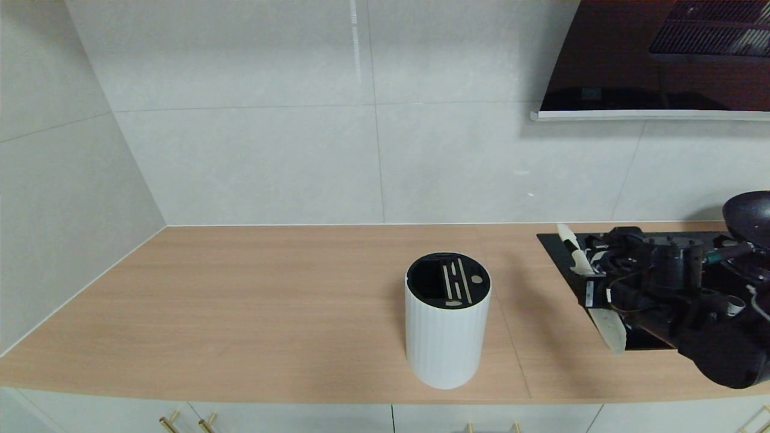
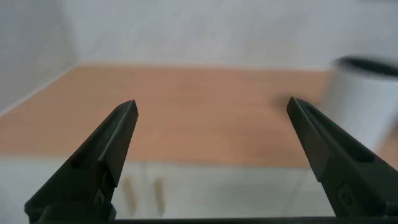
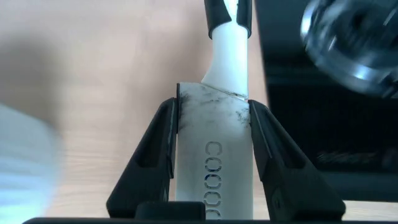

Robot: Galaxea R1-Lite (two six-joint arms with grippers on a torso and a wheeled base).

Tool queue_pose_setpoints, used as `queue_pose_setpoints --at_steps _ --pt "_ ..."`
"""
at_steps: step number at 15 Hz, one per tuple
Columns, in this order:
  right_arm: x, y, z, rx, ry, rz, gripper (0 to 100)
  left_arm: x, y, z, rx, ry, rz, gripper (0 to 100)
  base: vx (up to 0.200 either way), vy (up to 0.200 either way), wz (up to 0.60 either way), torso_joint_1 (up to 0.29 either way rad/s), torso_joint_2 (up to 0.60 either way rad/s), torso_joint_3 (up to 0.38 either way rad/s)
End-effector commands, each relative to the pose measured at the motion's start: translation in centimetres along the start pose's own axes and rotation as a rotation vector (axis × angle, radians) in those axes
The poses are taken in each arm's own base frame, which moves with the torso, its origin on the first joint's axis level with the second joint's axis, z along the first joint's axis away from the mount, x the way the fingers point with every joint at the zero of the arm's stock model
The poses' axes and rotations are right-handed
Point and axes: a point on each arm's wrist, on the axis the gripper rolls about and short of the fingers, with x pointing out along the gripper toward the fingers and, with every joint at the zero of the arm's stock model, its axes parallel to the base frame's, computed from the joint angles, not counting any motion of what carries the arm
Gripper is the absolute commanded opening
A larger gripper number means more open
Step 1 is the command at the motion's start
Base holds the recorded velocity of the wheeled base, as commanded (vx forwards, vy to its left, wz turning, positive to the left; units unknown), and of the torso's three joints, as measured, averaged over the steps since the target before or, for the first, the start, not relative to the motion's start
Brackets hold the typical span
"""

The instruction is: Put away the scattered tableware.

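A white ribbed utensil holder point(image 1: 446, 337) with a black slotted top stands upright on the wooden counter point(image 1: 271, 300), right of centre. My right gripper point(image 1: 592, 285) hovers over the left edge of the black cooktop point(image 1: 556, 249), shut on a white knife point(image 1: 607, 325). In the right wrist view the fingers point(image 3: 158, 155) clamp the marbled white knife point(image 3: 227, 56) from both sides, and the holder point(image 3: 25, 162) is a pale blur to one side. My left gripper point(image 2: 211, 106) is open with nothing between its fingers, low by the counter's front edge, with the holder point(image 2: 360, 99) farther off.
A dark pan point(image 1: 749, 216) sits on the cooktop at the far right. A range hood point(image 1: 649, 60) hangs above it. Tiled walls close off the back and left of the counter. Cabinet fronts with brass handles point(image 1: 171, 421) lie under the front edge.
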Motion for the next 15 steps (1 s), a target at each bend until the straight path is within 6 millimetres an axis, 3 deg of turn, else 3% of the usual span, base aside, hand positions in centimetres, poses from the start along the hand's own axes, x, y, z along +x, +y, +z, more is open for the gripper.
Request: queue_pose_setpoints --at_steps 1,3,4,5,6,7,9,12,14,15 --pt "-7.7 1.2 9.4 0.013 -0.223 0.081 0 1.7 -0.6 7.7 -0.022 0.083 -0.258 100 0.000 0.000 0.00 0.000 0.00 0.000" --pt "-9.6 2.2 11.8 0.015 -0.282 0.126 0 6.9 -0.6 10.5 -0.063 0.227 -0.374 100 0.000 0.000 0.00 0.000 0.00 0.000" --pt "-9.9 2.7 12.2 0.014 -0.298 0.145 0 9.3 -0.5 10.9 -0.079 0.275 -0.395 100 0.000 0.000 0.00 0.000 0.00 0.000" --pt "-10.2 3.7 12.5 0.007 -0.306 0.182 0 13.4 -0.6 10.9 -0.099 0.330 -0.445 100 0.000 0.000 0.00 0.000 0.00 0.000" --pt "-10.4 4.1 12.4 0.004 -0.307 0.198 0 14.9 -0.9 10.7 -0.109 0.344 -0.480 100 0.000 0.000 0.00 0.000 0.00 0.000" --pt "-11.0 5.5 12.0 -0.008 -0.299 0.251 0 18.8 -2.5 9.8 -0.216 0.375 -0.575 100 0.000 0.000 0.00 0.000 0.00 0.000" --pt "-11.9 8.1 10.8 -0.034 -0.271 0.346 0 23.3 -5.3 8.8 -0.472 0.383 -0.662 100 0.000 0.000 0.00 0.000 0.00 0.000" --pt "-13.6 10.7 9.3 -0.067 -0.245 0.455 0 28.6 -8.1 5.8 -0.655 0.355 -0.661 100 0.000 0.000 0.00 0.000 0.00 0.000" --pt "-14.3 11.9 8.7 -0.079 -0.232 0.489 0 30.2 -9.8 4.4 -0.708 0.360 -0.660 100 0.000 0.000 0.00 0.000 0.00 0.000" --pt "-14.9 12.7 8.2 -0.087 -0.225 0.505 0 30.8 -11.6 4.2 -0.713 0.378 -0.705 100 0.000 0.000 0.00 0.000 0.00 0.000"
